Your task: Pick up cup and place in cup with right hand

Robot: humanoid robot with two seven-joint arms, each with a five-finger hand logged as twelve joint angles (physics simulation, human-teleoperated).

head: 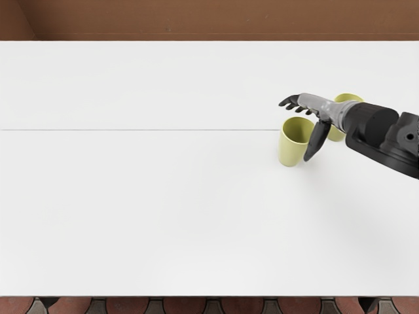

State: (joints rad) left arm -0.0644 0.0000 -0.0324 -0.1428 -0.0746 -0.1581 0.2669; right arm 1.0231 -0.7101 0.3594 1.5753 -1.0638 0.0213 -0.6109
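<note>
A broad, smooth white rectangular table (pixel 131 216) takes up most of what I see, a thin grey line running across it toward the cups. Beyond its far edge lies a flat brown surface (pixel 209 19), and along the near edge shows a strip of reddish tiles with grey joints (pixel 183 305). The robot's black, jointed right arm (pixel 380 127) reaches in over the table, ending in a grey-backed, five-digit right hand with black digits (pixel 317 106). That hand is spread, its fingers slightly bent and reaching past the far side of the nearer cup, while the thumb (pixel 317 140) angles down over that cup's right side, well away from the fingers. I can't tell whether the thumb touches it. The nearer one is a plain yellow-green, tapering, handleless-looking cup (pixel 289 149), upright on the table, just below the hand in my view. It's a soft, pale olive-lime, with a round open mouth, a thin lighter rim and a darker, shaded inside; the smooth wall narrows to a rounded foot. Partly hidden behind the hand and wrist is a second cup of the same yellow-green (pixel 348 97), farther right and farther back, showing a bit of curved rim, its shaded inside and a patch of lower wall.
</note>
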